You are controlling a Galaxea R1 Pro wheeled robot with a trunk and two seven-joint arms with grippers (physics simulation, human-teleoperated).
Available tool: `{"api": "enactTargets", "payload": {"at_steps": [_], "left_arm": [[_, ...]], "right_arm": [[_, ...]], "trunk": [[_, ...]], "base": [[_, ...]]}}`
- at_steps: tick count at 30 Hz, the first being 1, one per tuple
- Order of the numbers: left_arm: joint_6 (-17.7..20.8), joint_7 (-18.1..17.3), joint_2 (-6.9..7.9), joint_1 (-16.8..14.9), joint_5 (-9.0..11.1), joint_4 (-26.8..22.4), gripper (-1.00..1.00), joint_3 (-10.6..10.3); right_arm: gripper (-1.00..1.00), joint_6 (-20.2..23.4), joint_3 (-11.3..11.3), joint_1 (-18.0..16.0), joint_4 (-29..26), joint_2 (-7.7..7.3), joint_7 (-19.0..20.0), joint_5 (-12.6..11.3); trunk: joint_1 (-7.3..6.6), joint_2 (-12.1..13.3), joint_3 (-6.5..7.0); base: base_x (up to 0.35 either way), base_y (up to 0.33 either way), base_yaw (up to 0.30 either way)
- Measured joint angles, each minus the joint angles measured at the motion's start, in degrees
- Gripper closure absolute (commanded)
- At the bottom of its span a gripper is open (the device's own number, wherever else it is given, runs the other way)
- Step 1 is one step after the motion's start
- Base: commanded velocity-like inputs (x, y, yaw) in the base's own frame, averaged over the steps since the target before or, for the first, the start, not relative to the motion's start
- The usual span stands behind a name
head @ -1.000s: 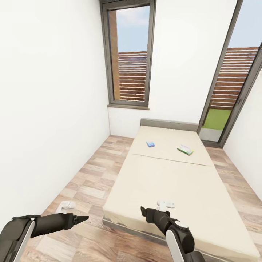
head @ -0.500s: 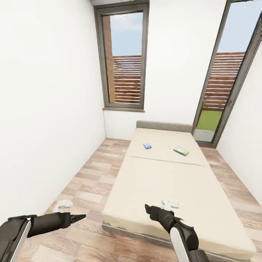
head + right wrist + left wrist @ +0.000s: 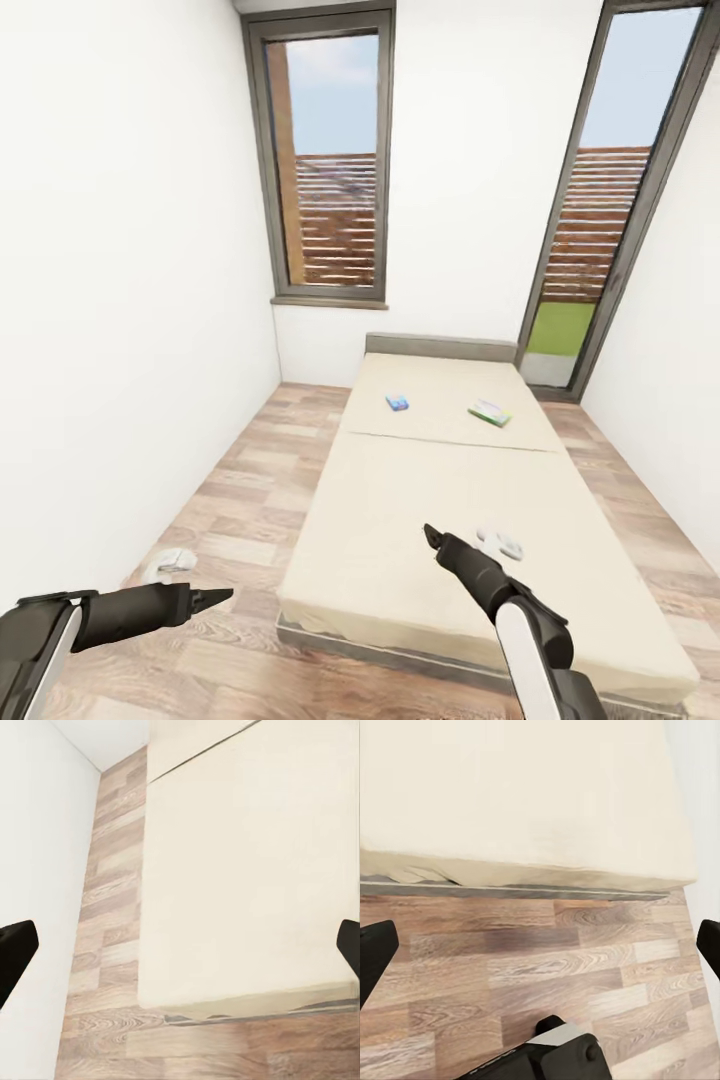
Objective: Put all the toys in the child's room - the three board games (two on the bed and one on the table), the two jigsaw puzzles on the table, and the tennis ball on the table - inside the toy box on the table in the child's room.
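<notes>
We cannot read the print on the blue box (image 3: 397, 403) or the green-white box (image 3: 489, 412); both are too small. The frame edge cuts the bed's (image 3: 430, 560) near corner.

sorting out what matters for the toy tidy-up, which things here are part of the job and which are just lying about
Part of the job:
- small blue board game, on the far section of the bed
- white-green board game, same section, nearer the glass door

Just there:
- tall window
- glass door
- wood-plank floor
- white walls
</notes>
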Motion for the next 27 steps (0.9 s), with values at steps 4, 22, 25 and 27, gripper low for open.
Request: {"api": "enactTargets", "payload": {"at_steps": [4,22,25,27], "left_arm": [[0.0,0.1,-0.08,0.0,0.0,0.0,-1.00,0.0],[0.0,0.1,-0.06,0.0,0.0,0.0,-1.00,0.0],[0.0,0.1,-0.05,0.0,0.0,0.0,-1.00,0.0],[0.0,0.1,-0.04,0.0,0.0,0.0,-1.00,0.0]], "right_arm": [[-1.00,-0.5,-0.1,-0.2,-0.1,-0.04,0.0,-0.1],[-1.00,-1.4,0.2,-0.3,0.0,0.12,-0.1,-0.3],[-1.00,-1.5,0.2,-0.3,0.1,0.21,-0.1,-0.4],[-1.00,-1.5,0.1,-0.3,0.2,0.20,-0.1,-0.4]], "trunk": [[0.00,0.0,0.00],[-0.01,0.0,-0.01],[-0.01,0.0,-0.11],[-0.01,0.0,-0.23]], "base": [[0.001,0.001,-0.270],[0.106,0.172,-0.201],[0.154,0.248,-0.088],[0.154,0.248,-0.119]]}}
